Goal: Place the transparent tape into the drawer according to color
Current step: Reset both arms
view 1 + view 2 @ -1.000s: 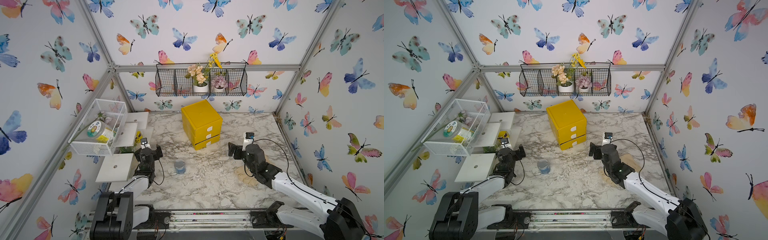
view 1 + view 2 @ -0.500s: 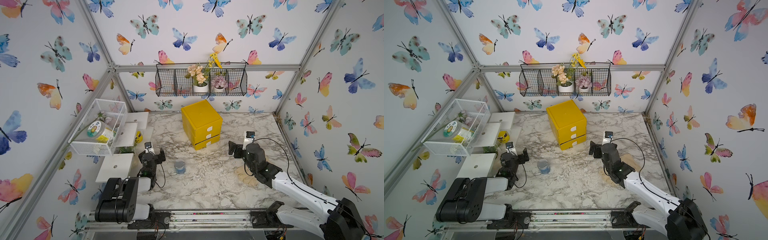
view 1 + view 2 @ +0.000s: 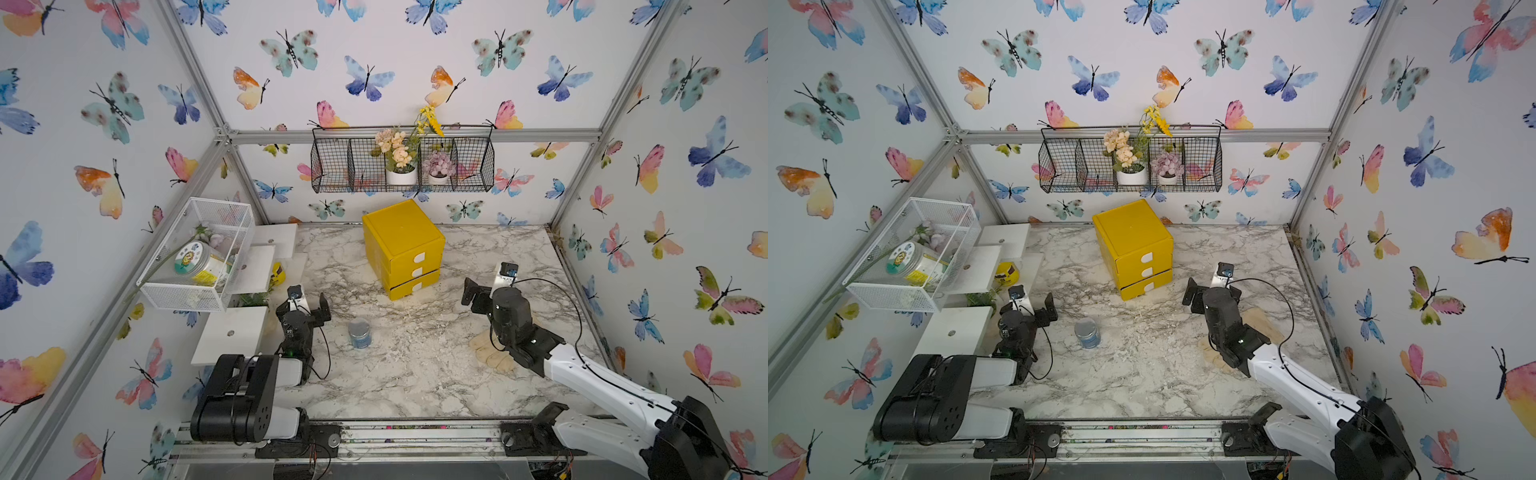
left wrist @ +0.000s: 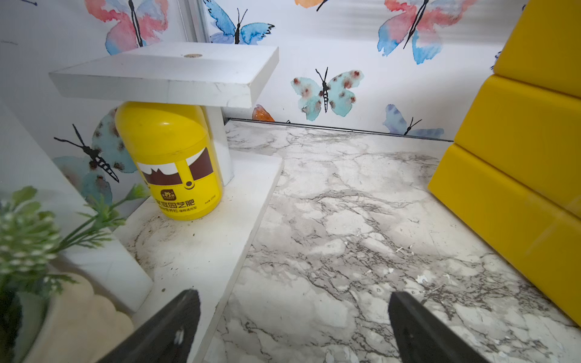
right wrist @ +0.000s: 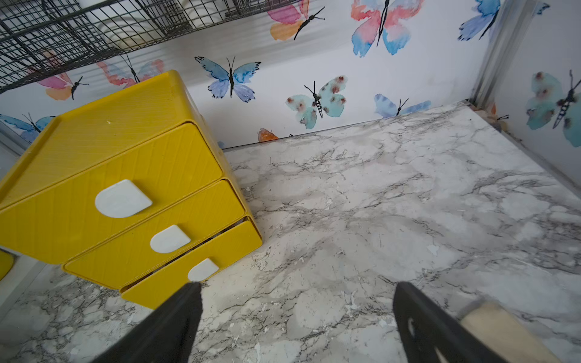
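Note:
No transparent tape shows in any view. The yellow cabinet (image 3: 402,243) (image 3: 1133,241) stands at the back middle of the marble table. Its three drawers each carry a white tab handle. The top drawer (image 5: 119,188) and the middle one (image 5: 163,248) are shut. The bottom drawer (image 5: 201,270) sits slightly out, with a dark gap above it. My right gripper (image 3: 484,291) (image 3: 1212,291) (image 5: 298,289) is open and empty, just right of the cabinet's front and facing its bottom corner. My left gripper (image 3: 305,307) (image 3: 1030,309) (image 4: 294,301) is open and empty, low over the table beside the white shelves.
A blue-grey jar (image 3: 359,332) (image 3: 1087,332) stands between the arms. White stepped shelves (image 3: 232,340), a yellow bottle (image 4: 173,163), a small plant (image 4: 25,232) and a white mesh basket (image 3: 199,253) line the left side. A beige object (image 3: 494,353) lies under the right arm. A black wire basket (image 3: 403,162) hangs on the back wall.
The left arm has folded down toward its base, while its gripper stays near the shelves. The right arm has hardly moved.

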Robot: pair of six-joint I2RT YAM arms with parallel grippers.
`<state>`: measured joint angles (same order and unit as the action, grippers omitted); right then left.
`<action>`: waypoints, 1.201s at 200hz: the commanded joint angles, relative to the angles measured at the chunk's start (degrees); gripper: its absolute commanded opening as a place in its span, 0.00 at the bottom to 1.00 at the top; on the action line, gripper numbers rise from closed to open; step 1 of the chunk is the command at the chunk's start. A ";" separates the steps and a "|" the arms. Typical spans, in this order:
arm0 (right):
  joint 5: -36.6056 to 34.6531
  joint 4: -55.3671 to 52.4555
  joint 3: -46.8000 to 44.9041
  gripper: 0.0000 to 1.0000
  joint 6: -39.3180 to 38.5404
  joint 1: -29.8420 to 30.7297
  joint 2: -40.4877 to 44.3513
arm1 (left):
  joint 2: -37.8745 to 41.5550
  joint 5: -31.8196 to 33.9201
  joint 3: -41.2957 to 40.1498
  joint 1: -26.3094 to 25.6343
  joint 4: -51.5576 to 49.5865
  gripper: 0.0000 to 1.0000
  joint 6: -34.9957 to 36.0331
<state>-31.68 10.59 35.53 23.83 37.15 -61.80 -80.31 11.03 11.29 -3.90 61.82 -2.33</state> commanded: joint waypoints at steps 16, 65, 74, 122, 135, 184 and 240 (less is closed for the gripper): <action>-12.16 11.64 -2.37 0.99 -20.31 -0.23 -0.68 | -0.35 -1.27 0.12 -0.28 1.03 0.99 1.61; -8.71 21.21 -5.85 0.99 -28.38 -9.87 -11.16 | -0.35 -5.12 0.62 1.32 0.03 0.99 1.36; -5.52 24.46 -7.78 0.99 -29.03 -11.83 -12.07 | -0.43 -5.14 0.65 1.30 -0.03 0.99 1.36; 6.47 44.23 -17.94 0.99 -29.31 -19.78 -15.45 | -0.46 -5.14 0.61 1.35 -0.03 0.99 1.36; 9.47 47.46 -19.37 0.99 -29.15 -21.77 -15.88 | -0.46 -5.12 0.66 1.35 -0.04 0.99 1.36; 16.82 54.20 -21.70 0.99 -25.50 -26.86 -21.58 | -0.45 -5.09 0.66 1.35 -0.02 0.99 1.36; 18.49 63.07 -23.06 0.99 -24.72 -28.35 -29.16 | -0.46 -5.11 0.71 1.27 -0.04 0.99 1.45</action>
<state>-15.88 67.31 12.38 -2.02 9.63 -89.62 -80.34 7.66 11.35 -2.94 61.87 -1.26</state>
